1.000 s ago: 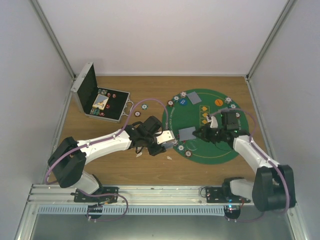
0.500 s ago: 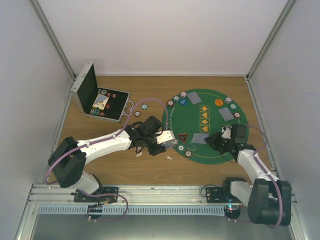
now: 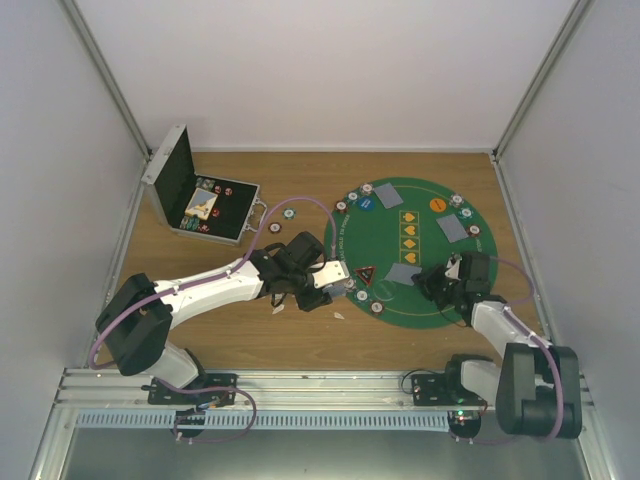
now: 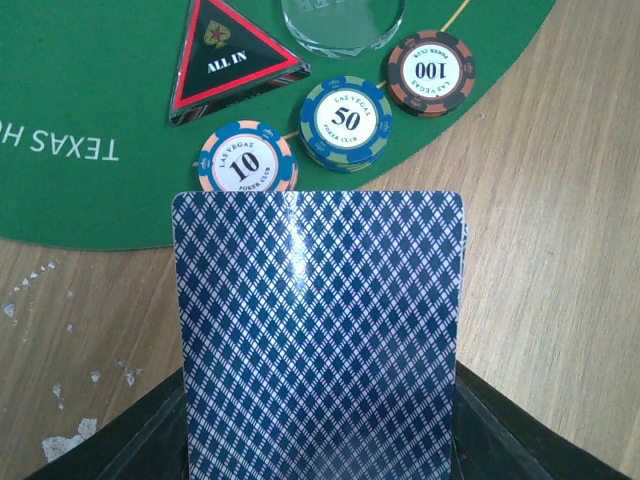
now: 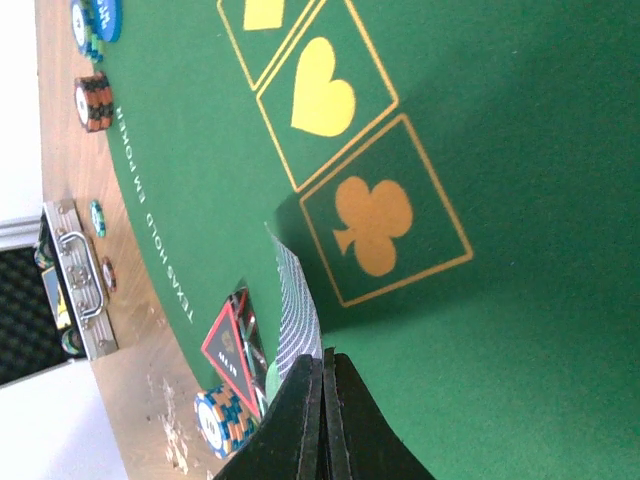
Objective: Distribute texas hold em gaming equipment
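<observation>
The green round poker mat (image 3: 430,305) carries grey-blue-backed cards (image 3: 451,228), stripe-edged chips at its rim, an orange button (image 3: 437,203) and a blue button (image 3: 367,203). My left gripper (image 3: 338,278) is at the mat's left edge, shut on blue diamond-backed playing cards (image 4: 318,330). Just beyond them lie a 10 chip (image 4: 246,163), a 50 chip (image 4: 346,118), a 100 chip (image 4: 430,72) and the red-black triangular token (image 4: 228,55). My right gripper (image 3: 428,281) is shut on one card (image 5: 298,300), held on edge low over the mat (image 5: 520,300).
An open metal case (image 3: 200,205) with chips stands at the back left. Two loose chips (image 3: 290,212) lie on the wood near it. White scraps (image 3: 338,316) lie on the wood by my left gripper. A clear round disc (image 4: 343,15) sits past the token.
My right gripper has drawn back to the right and towards the near edge with its card, mostly in the first half second. The left arm has not moved.
</observation>
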Controlling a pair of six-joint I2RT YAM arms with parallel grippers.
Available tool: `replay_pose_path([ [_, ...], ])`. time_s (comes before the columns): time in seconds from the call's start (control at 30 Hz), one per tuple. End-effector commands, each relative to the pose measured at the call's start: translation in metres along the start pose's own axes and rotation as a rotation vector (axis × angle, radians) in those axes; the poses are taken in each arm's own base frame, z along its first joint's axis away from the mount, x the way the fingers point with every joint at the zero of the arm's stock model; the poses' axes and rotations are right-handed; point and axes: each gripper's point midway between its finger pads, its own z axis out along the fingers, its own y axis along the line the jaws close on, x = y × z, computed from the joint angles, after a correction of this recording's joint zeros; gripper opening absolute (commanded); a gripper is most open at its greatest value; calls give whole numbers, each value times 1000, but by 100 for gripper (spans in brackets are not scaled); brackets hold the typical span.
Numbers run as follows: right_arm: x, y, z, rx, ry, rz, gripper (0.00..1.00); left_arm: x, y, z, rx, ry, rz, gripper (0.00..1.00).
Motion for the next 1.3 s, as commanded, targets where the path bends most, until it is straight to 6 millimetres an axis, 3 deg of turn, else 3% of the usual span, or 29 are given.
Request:
replay_pose_path([
  [0.0,-12,-6,5,16,-47,22,1,-15,2,-7,-11,-61,9,57],
  [0.57,-4,-33,11,103,-32,36,1,-16,2,-7,-11,-68,10,57],
  [0.93,16,-55,-3,213,13,73,1,-15,2,-7,-10,-66,8,57],
  [1.13,16,-56,-23,311,20,26,1,-14,2,-7,-12,-69,9,57],
  [1.27,23,-59,-24,329,63,-13,0,-14,1,-7,-10,-71,8,57],
])
